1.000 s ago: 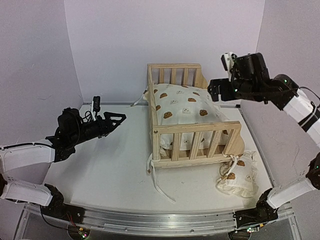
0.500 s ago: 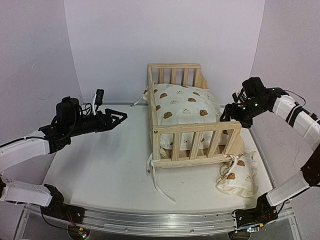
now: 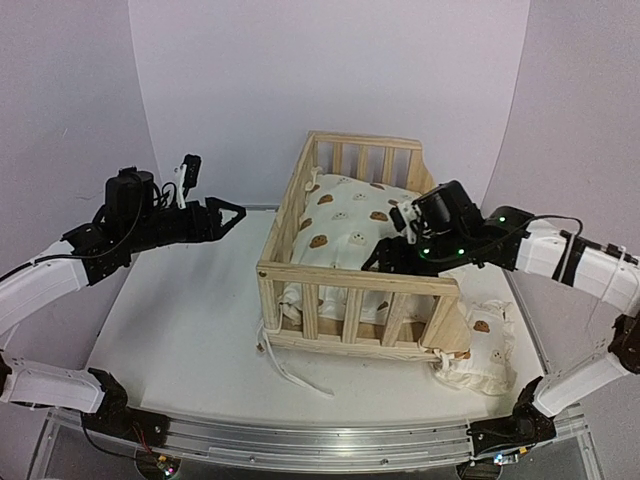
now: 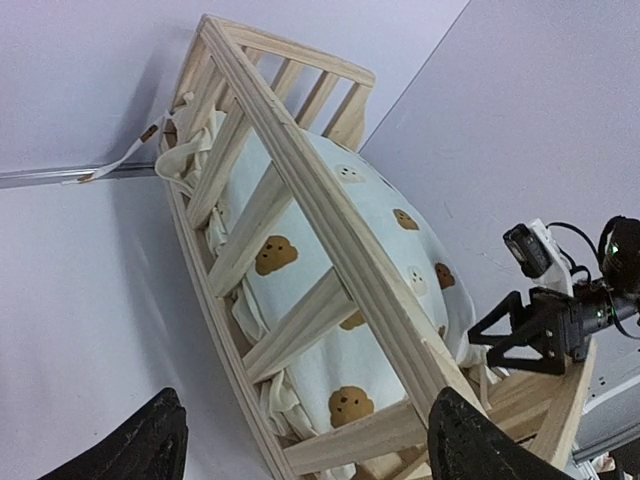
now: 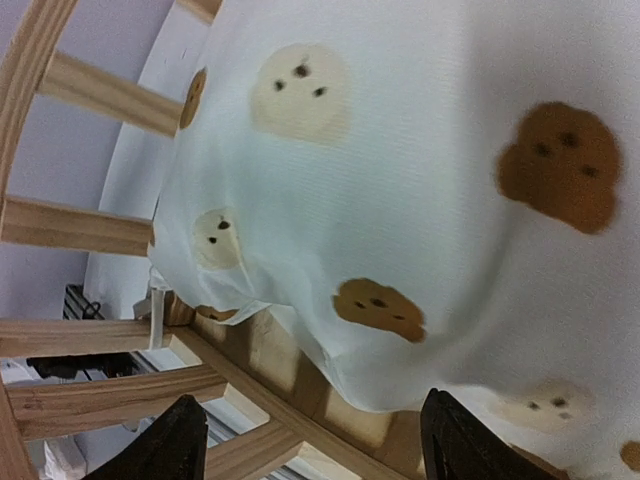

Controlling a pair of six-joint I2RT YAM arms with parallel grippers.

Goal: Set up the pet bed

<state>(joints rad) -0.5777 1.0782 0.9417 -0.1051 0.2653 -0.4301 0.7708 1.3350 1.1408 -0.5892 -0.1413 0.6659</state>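
Over the near end of the cushion (image 3: 345, 215), the right gripper (image 3: 382, 262) hangs with its two fingers spread wide and nothing between them, just behind the near slatted rail of the pet bed (image 3: 350, 277). Well off to the left, above the white table (image 3: 180, 320), the left gripper (image 3: 232, 212) is equally wide apart and empty, pointing toward the bed. One pet bed stands mid-table, turned at an angle, with one bear-print cushion lying inside it, one small matching pillow (image 3: 485, 345) against its near right corner and one white tie (image 3: 290, 368) trailing from its near left corner
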